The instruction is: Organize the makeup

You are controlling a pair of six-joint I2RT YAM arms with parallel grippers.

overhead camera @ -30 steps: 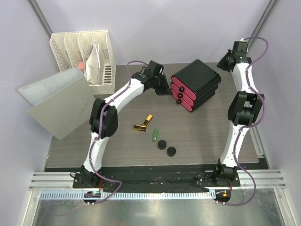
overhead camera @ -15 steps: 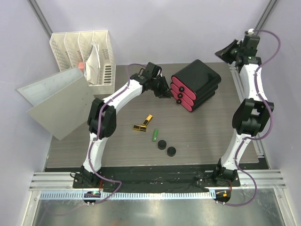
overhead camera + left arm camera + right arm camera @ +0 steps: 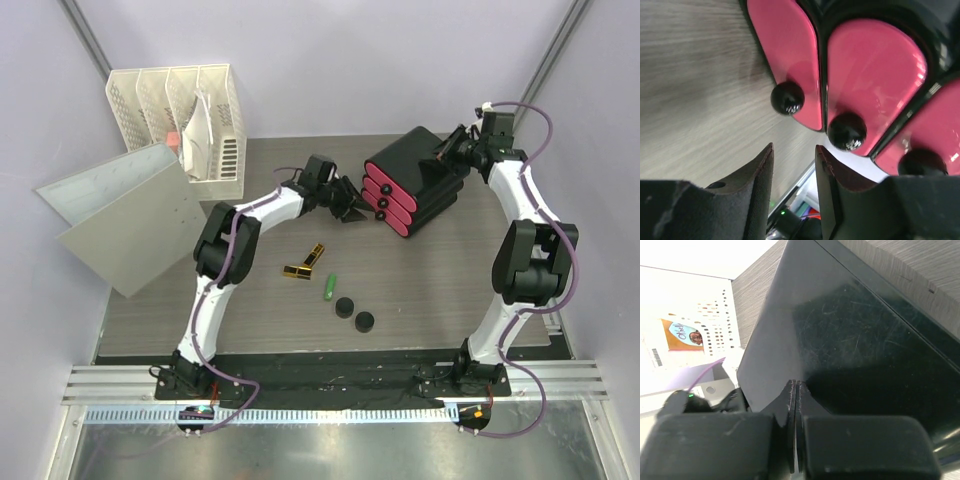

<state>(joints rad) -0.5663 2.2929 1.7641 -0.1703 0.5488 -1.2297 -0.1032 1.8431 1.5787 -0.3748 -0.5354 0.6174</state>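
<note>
2 lipsticks (image 3: 305, 262), green stick (image 3: 329, 287) and 2 discs (image 3: 345, 307) lie loose on the table (image 3: 450, 280); drawer-opening step, likely: left tool (image 3: 794, 150), parted and empty, faces a pink drawer knob (image 3: 787, 97), right tool (image 3: 795, 385), clenched on nothing, braces the organizer box (image 3: 420, 160); next, pinch knob and pull.

The organizer box (image 3: 420, 165) sits far back, right of centre. Before it, left to right, lie two lipsticks (image 3: 315, 253), seemingly touching, a stick (image 3: 328, 287), then two discs (image 3: 345, 307).
</note>
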